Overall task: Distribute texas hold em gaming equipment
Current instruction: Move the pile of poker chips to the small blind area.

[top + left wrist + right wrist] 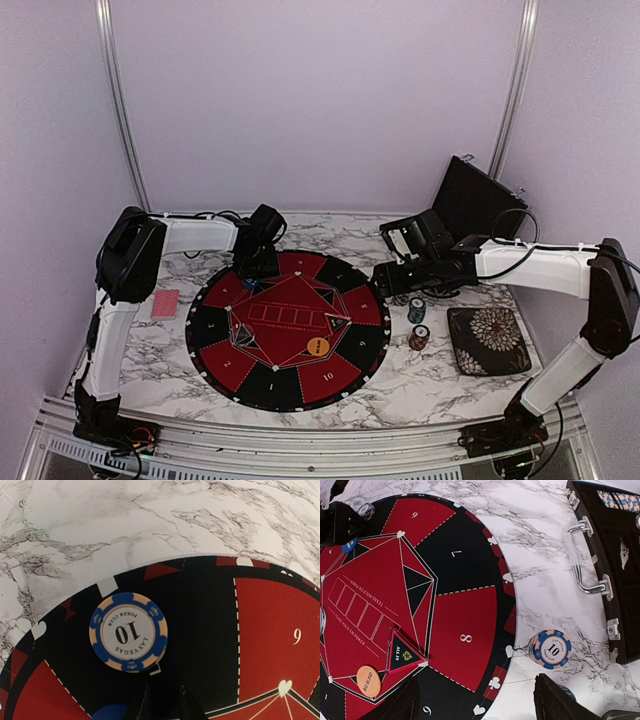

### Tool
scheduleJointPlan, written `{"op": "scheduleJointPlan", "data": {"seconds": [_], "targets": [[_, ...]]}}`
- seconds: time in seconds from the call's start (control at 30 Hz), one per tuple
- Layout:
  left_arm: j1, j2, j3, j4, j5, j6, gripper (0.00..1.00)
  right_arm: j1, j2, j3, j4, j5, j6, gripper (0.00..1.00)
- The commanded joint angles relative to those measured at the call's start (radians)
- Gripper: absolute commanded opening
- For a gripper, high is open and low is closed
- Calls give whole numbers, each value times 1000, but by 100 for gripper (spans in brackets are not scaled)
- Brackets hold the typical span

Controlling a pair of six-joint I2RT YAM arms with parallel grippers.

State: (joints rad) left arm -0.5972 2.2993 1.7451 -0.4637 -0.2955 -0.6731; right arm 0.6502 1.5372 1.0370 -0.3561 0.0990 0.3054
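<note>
Your left gripper [255, 275] is down over the far-left rim of the round red-and-black mat [300, 385], jaws pinched nearly together with nothing between them. Look through your left wrist camera: the two dark fingertips [142, 705] poke in at the bottom edge, and just ahead of them lies a blue-and-cream chip [128, 631] marked 10, flat on a black segment of the mat, apart from the tips. A blue disc [111, 713] peeks in beside the left fingertip, cut off by the frame edge.

Your right gripper [392, 283] sits at the mat's far-right edge, jaws spread wide and holding nothing. Its two fingers [555, 700] frame the bottom of the right wrist view — between them and a little ahead, a stack of blue-and-cream 10 chips [550, 649] rests on the marble just off the mat's rim. To the right of the claw the black case [610, 560] lies open, with chips racked inside at its far corner. To the claw's left, on the mat, you have an orange disc [368, 681] and a small triangular "all in" marker [402, 652] near it.

From overhead, two short chip stacks [417, 325] stand just nearer you than the right claw, beside the flower-patterned tray [488, 341]. A pink-backed card [166, 303] lies on the marble well left of your left claw.
</note>
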Motion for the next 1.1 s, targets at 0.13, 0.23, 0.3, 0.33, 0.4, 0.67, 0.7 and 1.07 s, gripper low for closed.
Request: {"op": "scheduleJointPlan", "data": {"seconds": [0.13, 0.23, 0.3, 0.33, 0.4, 0.67, 0.7, 1.07], "targets": [[-31, -25, -90, -98, 19, -17, 20, -9, -5, 17, 14, 2, 14, 76], [-36, -52, -120, -89, 20, -29, 20, -9, -3, 14, 17, 0, 16, 76], [-39, -67, -137, -84, 22, -31, 20, -9, -3, 14, 16, -2, 15, 76], [-41, -74, -143, -84, 24, -30, 20, -10, -4, 14, 17, -2, 16, 76], [-47, -87, -151, -80, 26, -28, 20, -9, -7, 14, 17, -3, 17, 76], [-63, -83, -62, -72, 57, 30, 23, -9, -20, 26, 2, 32, 22, 76], [-66, -84, -44, -73, 61, 40, 23, -9, -22, 31, -3, 39, 22, 76], [-88, -233, -53, -66, 103, 109, 46, -9, -38, 89, -55, 136, 35, 76]]}}
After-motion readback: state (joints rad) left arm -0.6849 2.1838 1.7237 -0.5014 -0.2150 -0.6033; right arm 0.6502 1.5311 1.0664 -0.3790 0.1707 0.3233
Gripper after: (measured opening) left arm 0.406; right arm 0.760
